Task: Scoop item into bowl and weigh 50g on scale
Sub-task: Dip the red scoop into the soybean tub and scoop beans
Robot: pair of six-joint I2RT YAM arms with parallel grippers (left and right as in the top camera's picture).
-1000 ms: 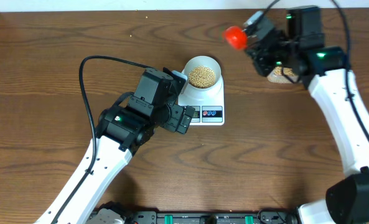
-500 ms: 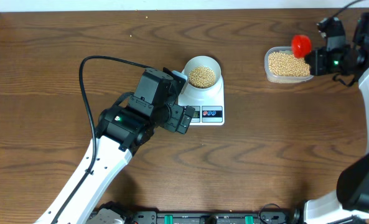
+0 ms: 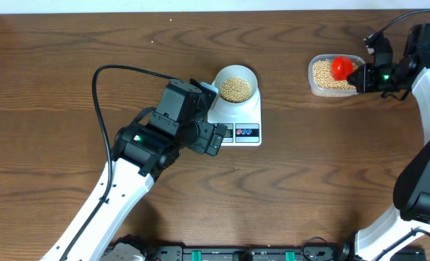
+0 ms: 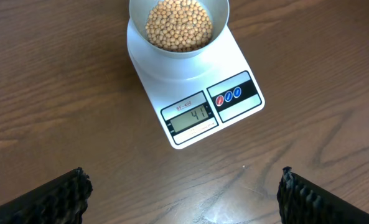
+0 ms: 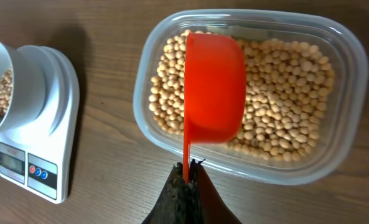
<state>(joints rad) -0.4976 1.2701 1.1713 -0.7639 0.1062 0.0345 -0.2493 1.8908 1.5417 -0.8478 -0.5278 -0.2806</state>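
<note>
On the desk (image 3: 69,43), back from bowl (image 4: 220,22) to beans (image 5: 277,118) just ahead of the right gripper (image 5: 185,180), red scoop (image 5: 214,87) pinched, likely topping up 41.

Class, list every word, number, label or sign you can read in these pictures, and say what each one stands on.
"41": on the LCD display of the scale, in the left wrist view.
Small red print above the display: too blurred to read.
Marks on the three round buttons: too small to read.
The display in the overhead and right wrist views: unreadable.
Red scoop, tub, bowl: no writing visible.
</note>
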